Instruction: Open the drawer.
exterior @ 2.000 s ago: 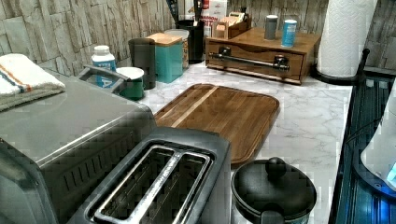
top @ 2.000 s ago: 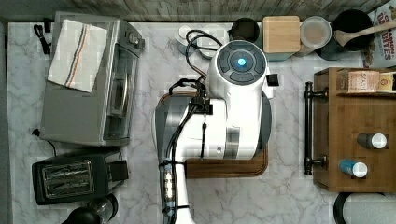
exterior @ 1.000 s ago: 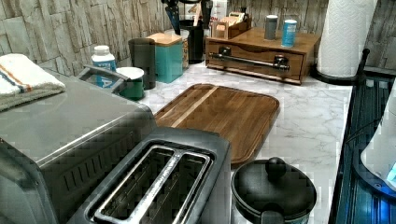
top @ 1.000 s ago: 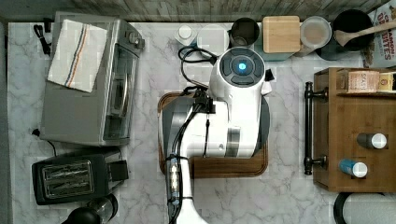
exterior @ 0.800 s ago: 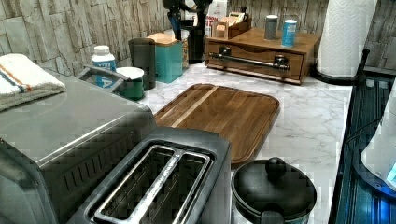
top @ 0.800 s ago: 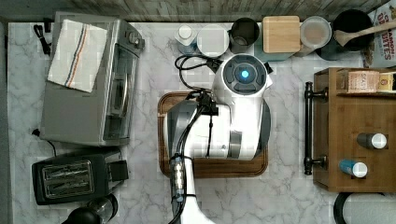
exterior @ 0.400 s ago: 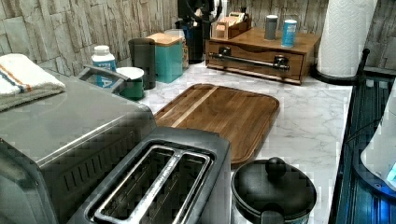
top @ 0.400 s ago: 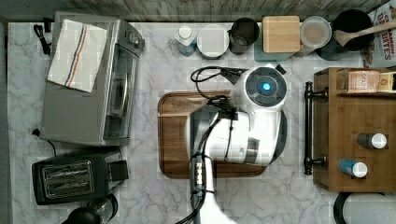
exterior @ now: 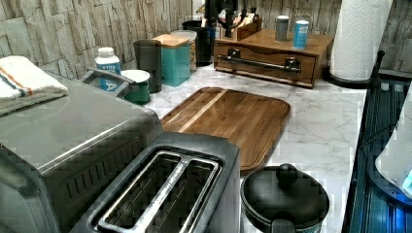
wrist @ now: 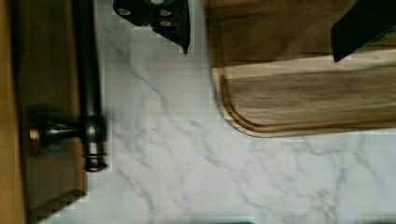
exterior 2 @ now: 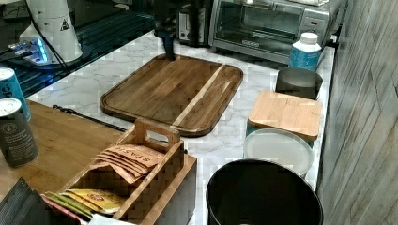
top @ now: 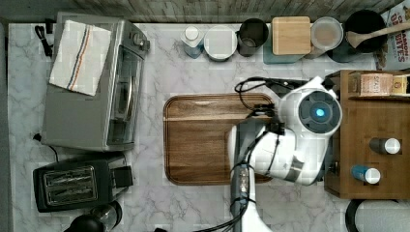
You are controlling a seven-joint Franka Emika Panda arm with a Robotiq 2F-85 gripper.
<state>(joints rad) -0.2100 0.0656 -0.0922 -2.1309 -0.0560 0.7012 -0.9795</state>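
The drawer (exterior: 265, 68) is the wooden front of a low cabinet at the back of the left view. It looks shut, and a long dark bar handle (exterior: 257, 63) on two posts runs across it. In the wrist view the handle (wrist: 88, 70) runs along the drawer front (wrist: 46, 70), with one post showing. My gripper (wrist: 261, 51) hangs open above the marble strip between the cutting board and the handle, holding nothing. One finger (wrist: 163, 18) is close beside the bar and clear of it. In the top view the arm (top: 309, 125) covers the handle next to the cabinet (top: 372, 121).
A wooden cutting board (top: 203, 140) lies mid-counter. Canisters (top: 290, 36) line the back wall. A toaster oven (top: 92, 82) and a toaster (top: 72, 188) stand at the top view's left. Two cans (top: 384, 145) and a tea box (exterior 2: 136, 173) sit on the cabinet, with a paper towel roll (exterior: 362, 39) beside it.
The arm has swung from above the cutting board's middle to the top view's right, ending beside the drawer cabinet. The drawer has not moved.
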